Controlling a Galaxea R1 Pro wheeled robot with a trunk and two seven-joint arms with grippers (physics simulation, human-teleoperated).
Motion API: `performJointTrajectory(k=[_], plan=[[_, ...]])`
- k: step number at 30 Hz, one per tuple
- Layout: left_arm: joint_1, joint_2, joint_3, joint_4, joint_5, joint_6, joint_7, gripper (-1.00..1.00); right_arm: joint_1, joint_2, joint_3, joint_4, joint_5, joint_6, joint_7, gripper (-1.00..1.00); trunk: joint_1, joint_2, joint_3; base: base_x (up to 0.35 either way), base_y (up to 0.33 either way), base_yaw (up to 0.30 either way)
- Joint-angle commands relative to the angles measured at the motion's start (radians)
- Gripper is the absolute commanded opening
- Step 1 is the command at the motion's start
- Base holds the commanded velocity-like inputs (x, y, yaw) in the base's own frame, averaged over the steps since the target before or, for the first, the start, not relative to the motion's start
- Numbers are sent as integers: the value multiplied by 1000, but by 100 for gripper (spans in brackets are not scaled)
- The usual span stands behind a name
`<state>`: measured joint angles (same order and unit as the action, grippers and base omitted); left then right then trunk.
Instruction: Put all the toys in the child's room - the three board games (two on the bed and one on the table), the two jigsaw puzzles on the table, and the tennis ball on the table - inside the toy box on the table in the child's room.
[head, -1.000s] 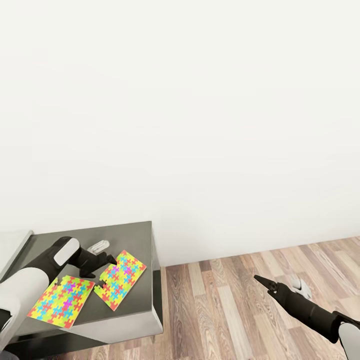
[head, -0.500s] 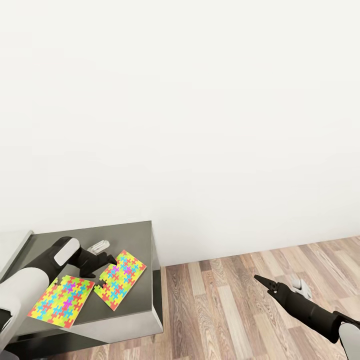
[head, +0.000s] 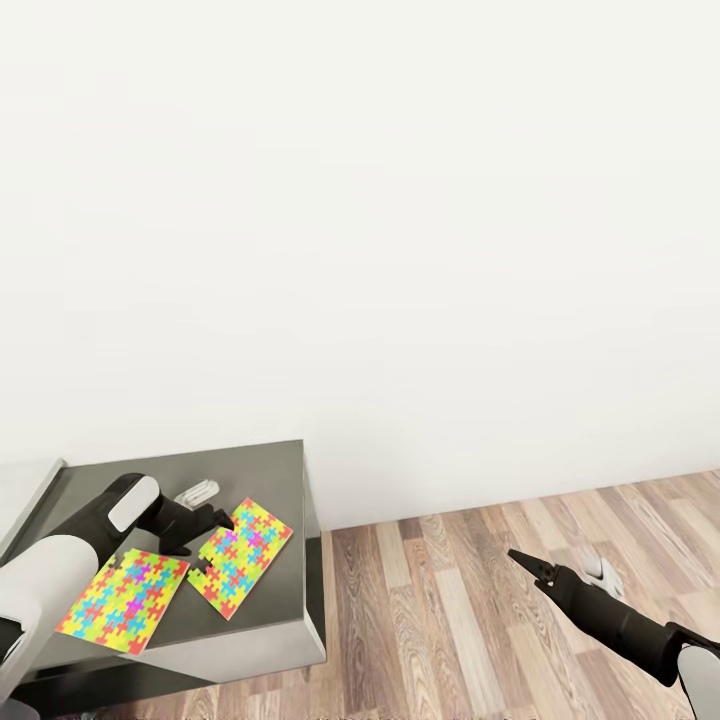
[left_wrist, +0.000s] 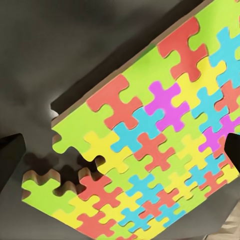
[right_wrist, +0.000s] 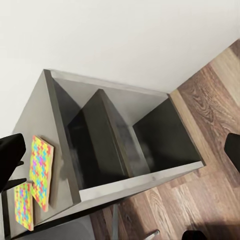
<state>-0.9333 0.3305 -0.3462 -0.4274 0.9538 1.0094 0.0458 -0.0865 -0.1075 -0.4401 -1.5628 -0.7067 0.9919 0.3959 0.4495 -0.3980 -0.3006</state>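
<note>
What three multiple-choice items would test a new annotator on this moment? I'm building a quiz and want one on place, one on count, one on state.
1. Where do the jigsaw puzzles lie?
A. on the wooden floor
B. on the dark grey side unit
C. inside a grey bin

2. How many puzzle sheets show in the head view?
A. one
B. two
C. four

3. How does the left gripper stand?
A. open, at the edge of the farther puzzle
B. shut on a ball
C. raised against the wall

Key: 1 B, both sheets rest on its top. 2 B, two multicoloured sheets lie side by side. 3 A, the left wrist view shows its fingers apart with the puzzle between them.
</note>
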Motion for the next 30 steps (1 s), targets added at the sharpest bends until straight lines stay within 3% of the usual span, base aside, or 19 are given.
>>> performJointTrajectory(k=[1, 24, 30], plan=[[-1, 1, -7, -2, 9, 2, 5, 100, -1, 0, -2, 0, 8, 5, 9, 100, 1, -2, -3, 0, 0, 0], [-1, 1, -8, -2, 10, 1, 5, 100, -1, 0, -2, 0, 9, 4, 9, 100, 1, -2, -39, 0, -1, 0], [-1, 1, -41, -2, 9, 0, 4, 100, -1, 0, -2, 0, 9, 4, 9, 100, 1, -2, -40, 0, -182, 0]])
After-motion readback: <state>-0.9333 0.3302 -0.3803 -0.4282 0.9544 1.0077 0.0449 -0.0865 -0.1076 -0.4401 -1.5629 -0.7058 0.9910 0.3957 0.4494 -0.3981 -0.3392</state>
